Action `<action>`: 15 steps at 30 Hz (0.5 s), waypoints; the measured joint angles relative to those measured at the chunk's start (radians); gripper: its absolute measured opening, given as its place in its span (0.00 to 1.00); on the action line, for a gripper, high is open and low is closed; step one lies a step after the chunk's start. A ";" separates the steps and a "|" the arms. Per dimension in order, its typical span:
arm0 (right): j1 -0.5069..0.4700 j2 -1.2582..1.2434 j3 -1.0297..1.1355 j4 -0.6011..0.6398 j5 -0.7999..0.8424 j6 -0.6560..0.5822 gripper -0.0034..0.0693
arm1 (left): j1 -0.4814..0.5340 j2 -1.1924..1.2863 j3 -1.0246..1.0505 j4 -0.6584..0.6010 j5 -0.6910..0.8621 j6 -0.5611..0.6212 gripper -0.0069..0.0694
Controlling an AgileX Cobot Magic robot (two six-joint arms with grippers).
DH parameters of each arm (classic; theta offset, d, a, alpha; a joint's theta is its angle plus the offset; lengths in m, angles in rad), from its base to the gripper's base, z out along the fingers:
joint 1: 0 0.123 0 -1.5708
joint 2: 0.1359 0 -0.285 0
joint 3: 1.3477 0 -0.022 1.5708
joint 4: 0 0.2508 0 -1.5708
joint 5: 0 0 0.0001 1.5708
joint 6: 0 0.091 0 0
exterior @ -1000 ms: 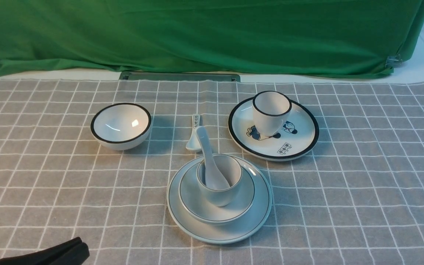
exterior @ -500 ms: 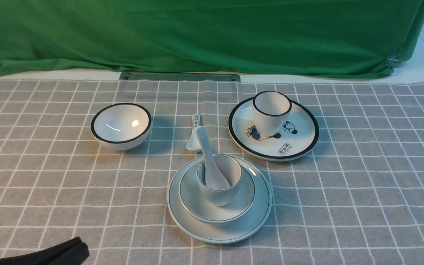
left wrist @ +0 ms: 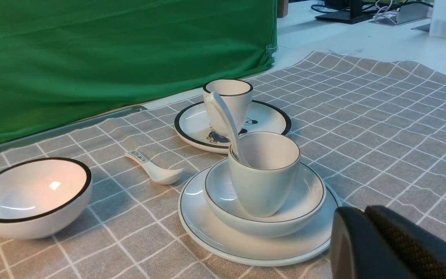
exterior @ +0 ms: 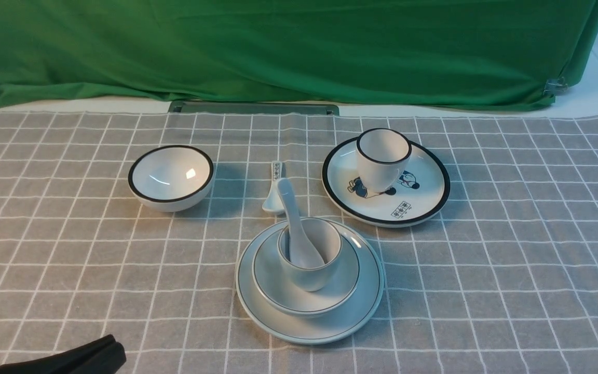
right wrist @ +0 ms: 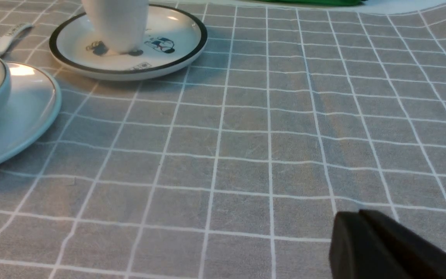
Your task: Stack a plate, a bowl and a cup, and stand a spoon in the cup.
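The left gripper (exterior: 114, 345) and right gripper (right wrist: 358, 217) are both clenched and empty, well clear of the plate (exterior: 361, 311), which carries the bowl (exterior: 340, 291), the cup (exterior: 320, 275) and the leaning spoon (exterior: 291, 218).

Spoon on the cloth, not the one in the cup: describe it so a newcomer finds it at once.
On the grey checked tablecloth, find the stacked plate, then look just behind it, between the black-rimmed bowl and the cartoon plate. The small spoon lies flat there, with dark marks on its handle; the plain spoon stands in the cup.
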State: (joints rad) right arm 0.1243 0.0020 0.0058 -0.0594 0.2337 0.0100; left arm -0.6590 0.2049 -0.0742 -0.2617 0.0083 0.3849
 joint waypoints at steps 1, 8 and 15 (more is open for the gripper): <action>0.000 0.000 0.000 0.000 0.000 0.000 0.10 | 0.000 0.000 0.000 0.000 0.000 0.000 0.11; 0.000 0.000 0.000 0.000 0.000 0.000 0.11 | 0.000 0.000 0.000 0.000 0.000 0.000 0.11; 0.000 -0.001 0.000 0.000 -0.001 0.000 0.13 | 0.000 0.000 0.000 0.009 -0.002 0.000 0.11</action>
State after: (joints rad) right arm 0.1243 0.0012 0.0058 -0.0594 0.2329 0.0100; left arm -0.6590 0.2049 -0.0742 -0.2527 0.0064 0.3849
